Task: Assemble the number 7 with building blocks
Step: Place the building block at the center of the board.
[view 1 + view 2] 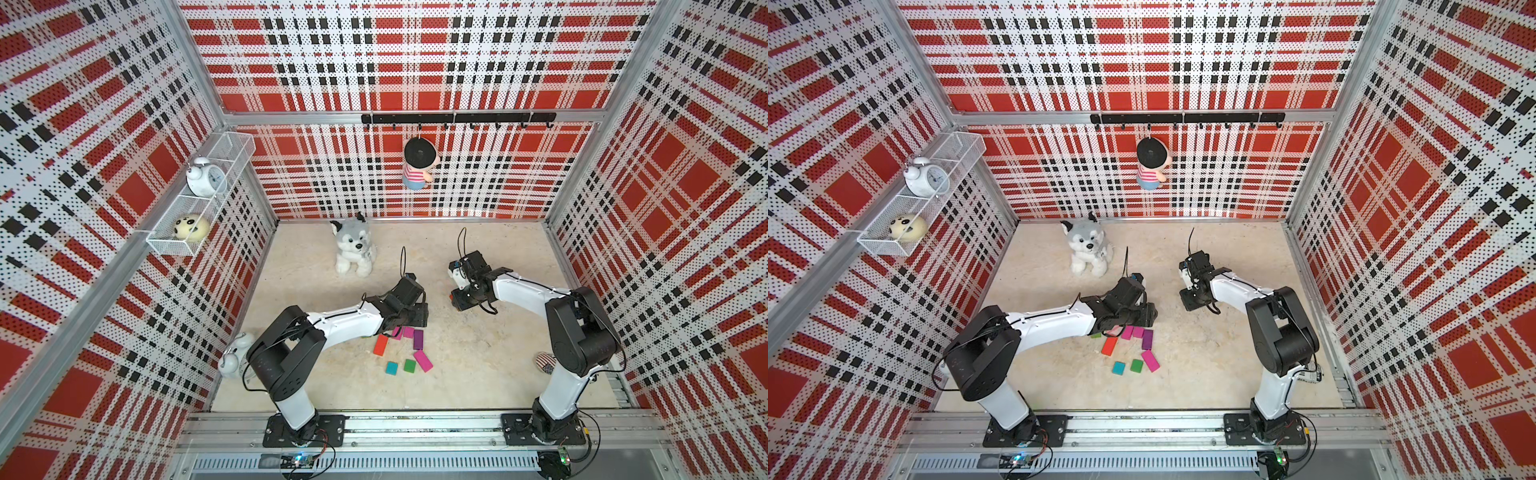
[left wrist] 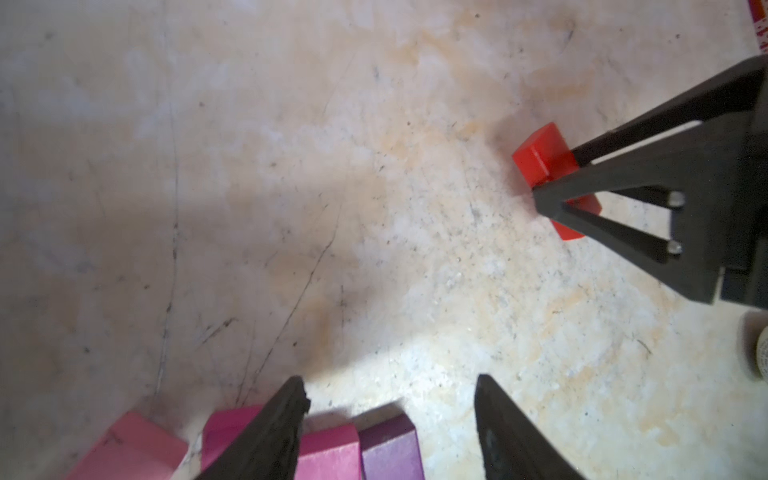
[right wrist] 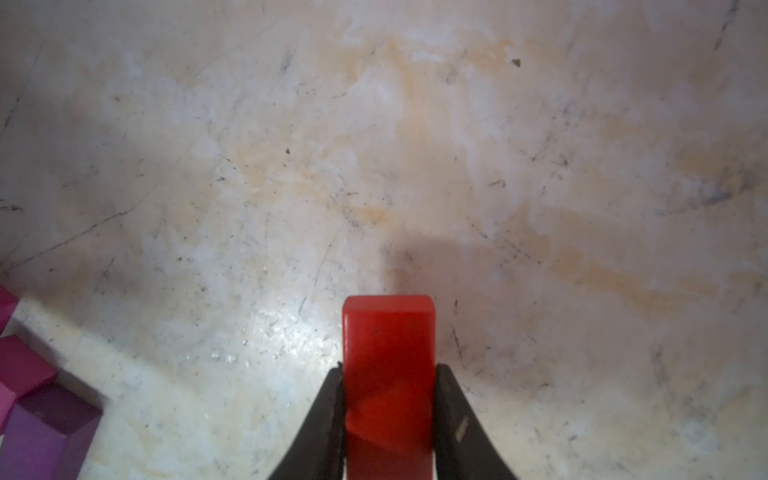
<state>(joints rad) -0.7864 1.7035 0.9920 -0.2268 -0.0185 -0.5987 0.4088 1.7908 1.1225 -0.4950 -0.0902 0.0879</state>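
Right tool (image 3: 389,369) clamps red block (image 3: 388,328); left tool (image 2: 390,384) agape.

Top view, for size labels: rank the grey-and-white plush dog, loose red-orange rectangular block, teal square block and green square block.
1. grey-and-white plush dog
2. red-orange rectangular block
3. teal square block and green square block: alike, unranked.
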